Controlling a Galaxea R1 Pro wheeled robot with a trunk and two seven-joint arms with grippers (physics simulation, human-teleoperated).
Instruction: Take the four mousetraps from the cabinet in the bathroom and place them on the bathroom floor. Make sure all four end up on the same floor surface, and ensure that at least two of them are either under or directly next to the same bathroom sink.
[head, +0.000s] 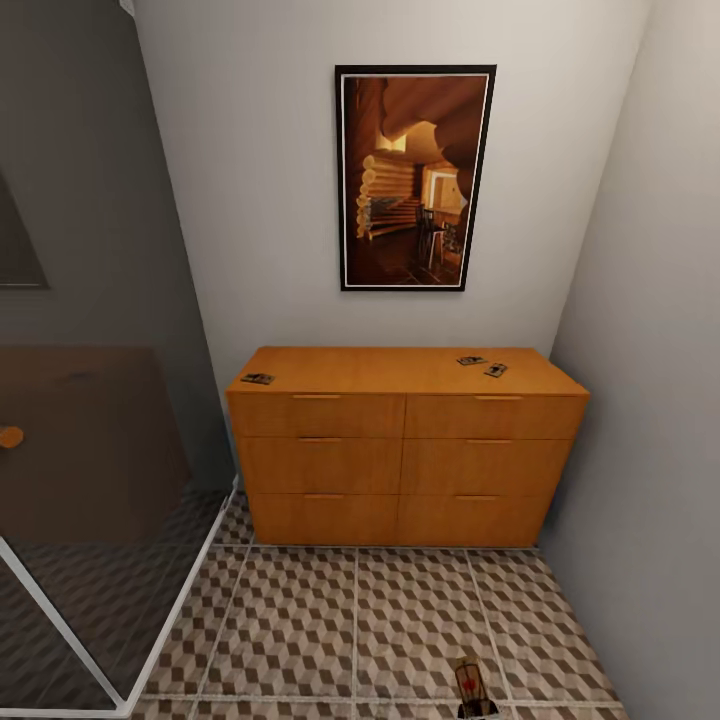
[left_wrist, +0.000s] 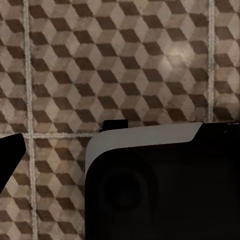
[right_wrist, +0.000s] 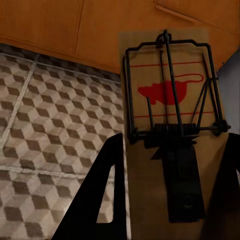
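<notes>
My right gripper (right_wrist: 172, 150) is shut on a mousetrap (right_wrist: 167, 95), a brown wooden board with dark wire and a red mouse print, held well above the bathroom floor (right_wrist: 55, 125) in front of the cabinet (right_wrist: 50, 25). In the head view that mousetrap (head: 469, 686) shows at the bottom edge. Three more mousetraps lie on the orange-brown cabinet (head: 400, 460): one at its left front corner (head: 258, 378) and two near the right end (head: 471, 360) (head: 495, 370). My left gripper (left_wrist: 120, 165) hangs open over the cube-pattern tiles (left_wrist: 125, 65). The bathroom sink is out of view.
A glass shower partition with a white frame (head: 110, 480) stands at the left. A grey wall (head: 650, 400) closes the right side. A framed picture (head: 413, 178) hangs above the cabinet. Part of my white and black base (left_wrist: 150, 190) is seen in the left wrist view.
</notes>
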